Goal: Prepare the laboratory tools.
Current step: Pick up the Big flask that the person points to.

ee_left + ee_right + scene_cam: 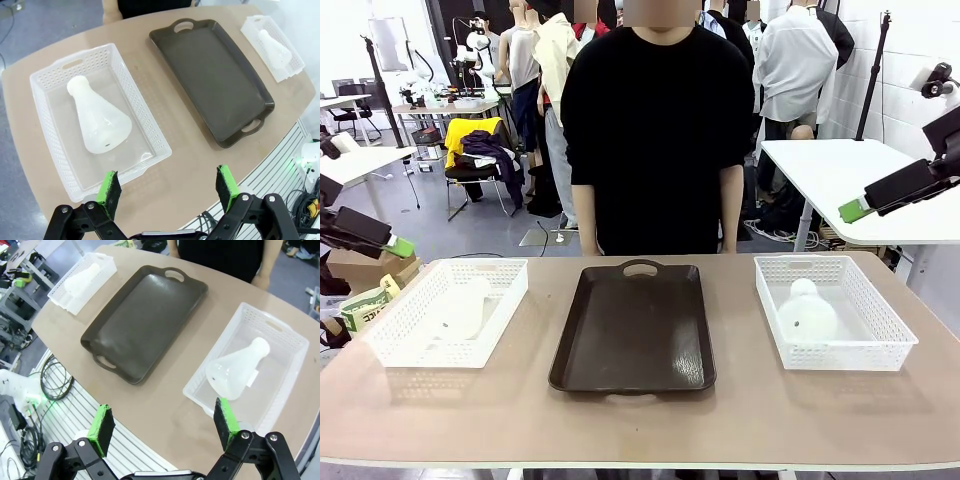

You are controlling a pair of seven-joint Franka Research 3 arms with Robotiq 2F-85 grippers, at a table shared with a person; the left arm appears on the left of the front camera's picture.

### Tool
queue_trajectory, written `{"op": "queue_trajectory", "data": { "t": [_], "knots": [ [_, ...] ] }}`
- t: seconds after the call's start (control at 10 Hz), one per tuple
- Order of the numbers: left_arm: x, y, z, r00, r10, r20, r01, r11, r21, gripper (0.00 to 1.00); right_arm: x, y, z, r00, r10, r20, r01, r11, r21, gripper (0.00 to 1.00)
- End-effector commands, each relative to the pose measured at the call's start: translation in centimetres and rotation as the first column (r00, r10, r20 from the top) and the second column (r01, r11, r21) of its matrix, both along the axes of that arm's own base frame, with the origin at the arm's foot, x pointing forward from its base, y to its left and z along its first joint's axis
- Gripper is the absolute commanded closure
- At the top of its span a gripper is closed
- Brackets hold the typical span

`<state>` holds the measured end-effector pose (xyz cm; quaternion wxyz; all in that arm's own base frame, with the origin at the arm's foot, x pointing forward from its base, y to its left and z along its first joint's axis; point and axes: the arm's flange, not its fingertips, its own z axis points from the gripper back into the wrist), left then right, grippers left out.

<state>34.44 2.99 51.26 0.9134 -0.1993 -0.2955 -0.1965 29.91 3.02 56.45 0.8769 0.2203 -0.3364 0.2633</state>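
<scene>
One flask (100,117) lies on its side in the basket (45,75) left of the tray (635,325), the other flask (235,371) likewise right of it. I judge both light, slick and breakable; grip at the neck. My left claw (167,187) and right claw (162,425) stand wide, empty.

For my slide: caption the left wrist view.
Open left end effector poised near a basket with a flask lying inside, brown tray beside.
</scene>
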Motion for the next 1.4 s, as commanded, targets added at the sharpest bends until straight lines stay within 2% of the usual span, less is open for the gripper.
{"op": "queue_trajectory", "data": {
  "t": [0.0,0.5,0.6,0.7,1.3],
  "knots": [
    [-1.6,-0.1,-1.2,1.000,-0.027,0.007,0.027,1.000,0.000,0.00,-2.4,0.2,-5.0,0.999,0.032,-0.001,-0.032,0.999,0.032,0.00],
    [-1.4,0.2,-1.4,1.000,-0.010,0.011,0.010,1.000,-0.021,0.00,-1.8,0.6,-4.8,0.999,0.044,-0.008,-0.044,0.999,0.031,0.00],
    [-0.5,0.4,-1.8,0.999,0.035,-0.029,-0.038,0.995,-0.090,0.00,-1.0,0.7,-5.0,0.999,0.015,0.031,-0.018,0.996,0.083,0.00],
    [-0.1,0.1,-0.1,1.000,-0.005,-0.006,0.005,1.000,-0.001,0.00,0.5,0.0,-0.7,1.000,0.018,-0.012,-0.018,1.000,0.012,0.00],
    [-0.1,0.1,-0.1,1.000,-0.005,-0.006,0.005,1.000,-0.001,0.00,0.5,0.0,-0.7,1.000,0.018,-0.012,-0.018,1.000,0.012,0.00]
  ]
}}
